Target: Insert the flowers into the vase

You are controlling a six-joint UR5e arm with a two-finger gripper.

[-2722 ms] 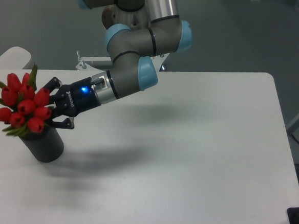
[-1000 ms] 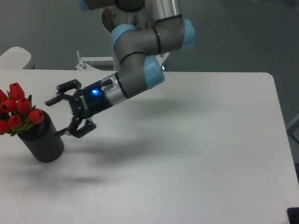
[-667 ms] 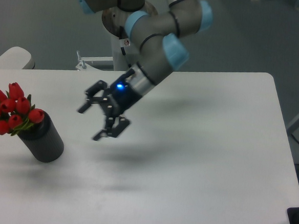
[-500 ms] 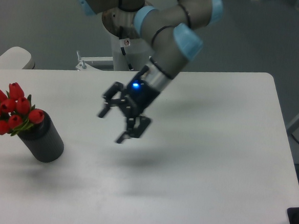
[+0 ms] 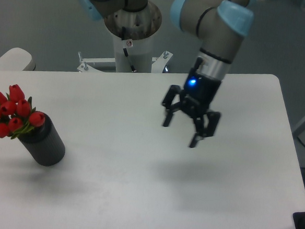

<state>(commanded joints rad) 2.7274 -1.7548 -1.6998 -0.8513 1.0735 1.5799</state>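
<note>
The flowers (image 5: 11,116), a bunch of red tulip buds with green leaves, stand in the dark grey vase (image 5: 44,143) at the table's left edge and lean to the left. The stems are hidden inside the vase. My gripper (image 5: 187,128) hangs open and empty above the middle-right of the table, far to the right of the vase, fingers pointing down.
The white table (image 5: 136,197) fills the view. The arm's base column (image 5: 132,34) stands behind the table's far edge. A pale rounded object (image 5: 12,58) sits off the far left corner. A dark object (image 5: 304,226) lies at the table's front right corner.
The gripper let go of the flowers, which now lean left in the vase. It then swung away open, from beside the vase to above the table's middle-right.
</note>
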